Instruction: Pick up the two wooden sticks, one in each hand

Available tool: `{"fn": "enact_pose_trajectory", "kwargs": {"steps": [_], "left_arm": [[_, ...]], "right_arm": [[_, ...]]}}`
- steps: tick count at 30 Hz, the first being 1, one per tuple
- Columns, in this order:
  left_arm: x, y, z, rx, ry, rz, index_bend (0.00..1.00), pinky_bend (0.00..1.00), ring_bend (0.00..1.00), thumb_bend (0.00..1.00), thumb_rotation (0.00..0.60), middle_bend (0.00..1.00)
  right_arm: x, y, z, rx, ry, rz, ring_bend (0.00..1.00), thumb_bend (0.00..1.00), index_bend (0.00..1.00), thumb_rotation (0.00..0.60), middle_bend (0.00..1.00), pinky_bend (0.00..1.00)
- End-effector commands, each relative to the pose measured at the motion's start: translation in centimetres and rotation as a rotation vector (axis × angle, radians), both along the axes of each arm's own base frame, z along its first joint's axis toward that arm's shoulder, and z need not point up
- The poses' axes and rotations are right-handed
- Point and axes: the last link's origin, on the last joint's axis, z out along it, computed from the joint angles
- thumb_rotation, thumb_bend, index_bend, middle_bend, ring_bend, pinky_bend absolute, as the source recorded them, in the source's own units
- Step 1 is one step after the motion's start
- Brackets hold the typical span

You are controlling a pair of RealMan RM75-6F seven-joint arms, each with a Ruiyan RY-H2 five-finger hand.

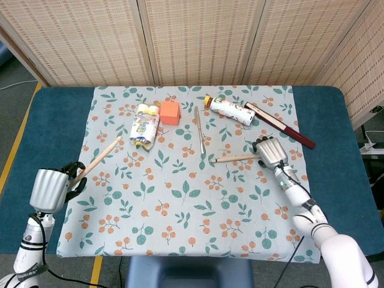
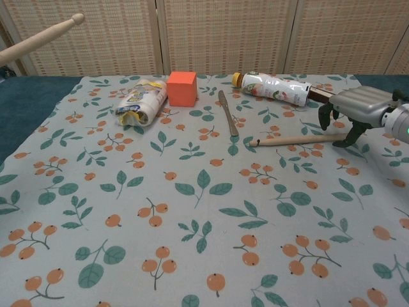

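One wooden stick (image 1: pixel 99 159) is gripped at its lower end by the left hand (image 1: pixel 53 187) and held lifted off the worktop (image 1: pixel 54 114), its tip slanting up and away from the robot. The second wooden stick (image 1: pixel 235 158) lies flat on the leaf-patterned cloth (image 1: pixel 192 204). The right hand (image 1: pixel 270 152) arches over its right end, fingers (image 2: pixel 324 114) spread down on either side of it, not closed on the wood. Behind this stick lie a metal knife (image 1: pixel 198 129), a printed bottle (image 1: pixel 230 110), an orange cube (image 1: pixel 170 112) and a crumpled packet (image 1: pixel 143 125).
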Motion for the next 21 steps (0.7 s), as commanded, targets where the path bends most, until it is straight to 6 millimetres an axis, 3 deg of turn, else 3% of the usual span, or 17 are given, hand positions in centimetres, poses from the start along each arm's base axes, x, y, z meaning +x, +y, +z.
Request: {"fn": "enact_pose_trajectory", "kwargs": {"steps": [1, 10, 21], "left_arm": [[-0.07, -0.08, 0.0, -0.002, -0.001, 0.001, 0.7, 1.0, 0.99, 0.36, 0.6, 0.86], [-0.57, -0.25, 0.1, 0.001, -0.003, 0.015, 0.7, 1.0, 0.99, 0.36, 0.6, 0.86], [-0.79, -0.43, 0.2, 0.01, -0.013, 0.016, 0.7, 1.0, 1.0, 0.36, 0.6, 0.86]], "right_arm": [[-0.01, -0.09, -0.44, 0.009, 0.009, -0.008, 0.33, 0.15, 0.48, 0.6, 0.38, 0.46], [-0.11, -0.36, -0.93, 0.016, 0.014, -0.024, 0.38, 0.15, 0.48, 0.6, 0.38, 0.71], [-0.09, -0.44, -0.96, 0.015, 0.003, -0.024, 0.65, 0.15, 0.48, 0.6, 0.38, 0.99]]}}
